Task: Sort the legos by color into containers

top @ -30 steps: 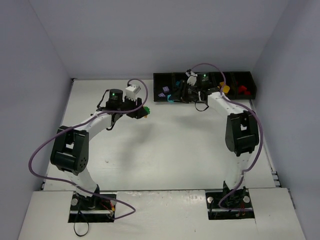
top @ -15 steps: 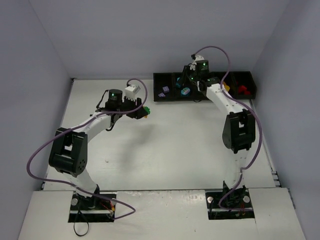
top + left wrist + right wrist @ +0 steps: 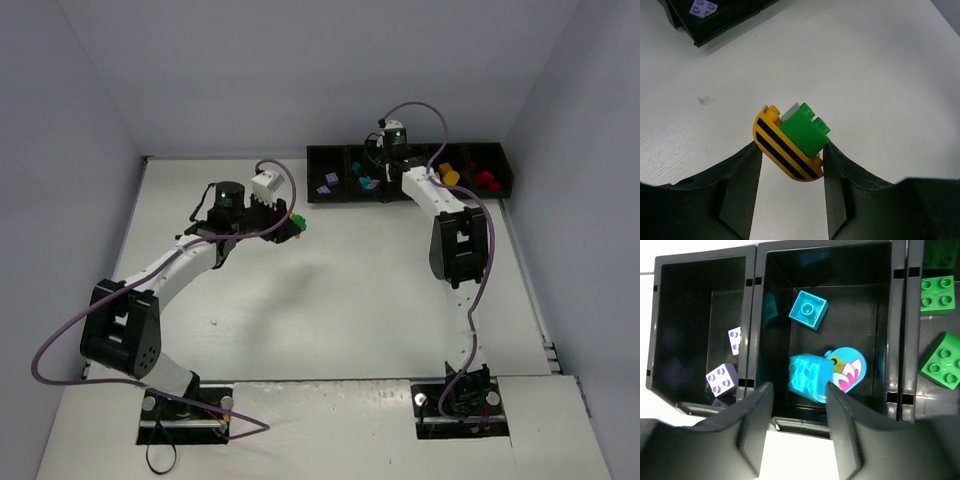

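My left gripper [image 3: 792, 151] is shut on a yellow-orange rounded brick with black stripes [image 3: 782, 150] that has a green brick [image 3: 803, 131] stuck on it, held above the white table; it also shows in the top view [image 3: 292, 224]. My right gripper [image 3: 798, 390] hangs open over the second bin of the black tray [image 3: 318, 198]. Into that bin falls a teal brick; in it lie a rounded teal brick with a pink print [image 3: 849, 369] and a small teal brick [image 3: 808, 309]. The left bin holds lilac bricks [image 3: 721, 377].
Green bricks [image 3: 937, 295] lie in the bin to the right of the teal one. Yellow-orange [image 3: 449, 174] and red [image 3: 485, 179] bricks lie in bins further right. A tray corner [image 3: 715, 27] shows in the left wrist view. Grey walls surround the table.
My right gripper has moved back over the teal bin, and the teal piece that it carried is now falling into that bin. My left arm has risen slightly with its brick.
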Motion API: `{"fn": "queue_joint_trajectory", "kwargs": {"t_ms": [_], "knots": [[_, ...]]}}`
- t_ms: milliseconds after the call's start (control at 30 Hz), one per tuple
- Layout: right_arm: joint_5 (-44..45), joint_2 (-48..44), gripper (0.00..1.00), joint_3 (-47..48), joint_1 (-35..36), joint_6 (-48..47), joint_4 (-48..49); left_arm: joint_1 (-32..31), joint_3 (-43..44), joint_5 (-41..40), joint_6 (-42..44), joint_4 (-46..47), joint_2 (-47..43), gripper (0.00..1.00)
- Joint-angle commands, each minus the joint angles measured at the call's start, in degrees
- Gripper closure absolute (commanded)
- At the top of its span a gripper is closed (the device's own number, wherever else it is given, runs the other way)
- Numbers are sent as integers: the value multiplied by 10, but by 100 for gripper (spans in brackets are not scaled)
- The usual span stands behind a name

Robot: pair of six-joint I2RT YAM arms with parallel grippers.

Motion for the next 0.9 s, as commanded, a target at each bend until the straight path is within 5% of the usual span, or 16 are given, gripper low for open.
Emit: {"fn": "queue_joint_trajectory", "kwargs": {"t_ms": [0,167,600,867], "knots": [[-17,-28,53,45,-3,-9,27,-9,4,5,5,19,-39,82],[-51,-55,38,36,-4,-11,27,-15,3,3,9,25,-47,82],[-359,-222,32,-161,27,140,53,-29,8,-8,58,62,-54,82],[-392,-271,29,-246,93,173,104,-36,33,-17,50,58,-41,82]]}}
